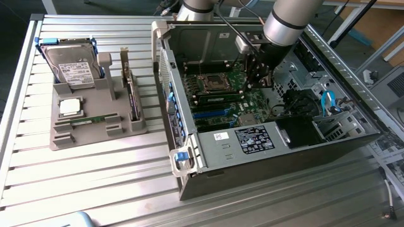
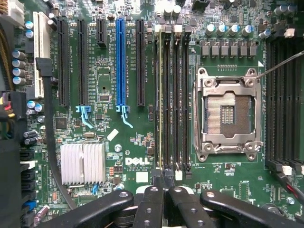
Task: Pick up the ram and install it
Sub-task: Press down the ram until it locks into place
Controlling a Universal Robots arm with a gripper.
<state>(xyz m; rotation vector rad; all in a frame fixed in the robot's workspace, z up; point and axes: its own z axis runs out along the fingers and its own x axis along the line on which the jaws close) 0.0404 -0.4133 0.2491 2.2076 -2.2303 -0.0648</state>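
One ram [image 2: 160, 95] stands edge-on in a memory slot beside the empty processor socket [image 2: 229, 114]. In the exterior view this ram [image 1: 220, 99] lies as a green strip on the motherboard inside the open case [image 1: 284, 156]. My gripper [image 2: 163, 176] is shut, with its black fingertips pressed together over one end of that slot. Whether they touch the stick I cannot tell. In the exterior view the gripper [image 1: 260, 81] hangs inside the case, at the end of the slots toward that view's right. A second ram [image 1: 88, 120] lies in the grey holder [image 1: 94, 137].
The grey holder also carries a hard drive [image 1: 73, 68], a silver processor chip [image 1: 69, 106] and an upright expansion card [image 1: 131, 97]. Around the slots are a blue card slot [image 2: 120, 61], a finned heatsink [image 2: 83, 163] and loose black cables. The case walls close in around the arm.
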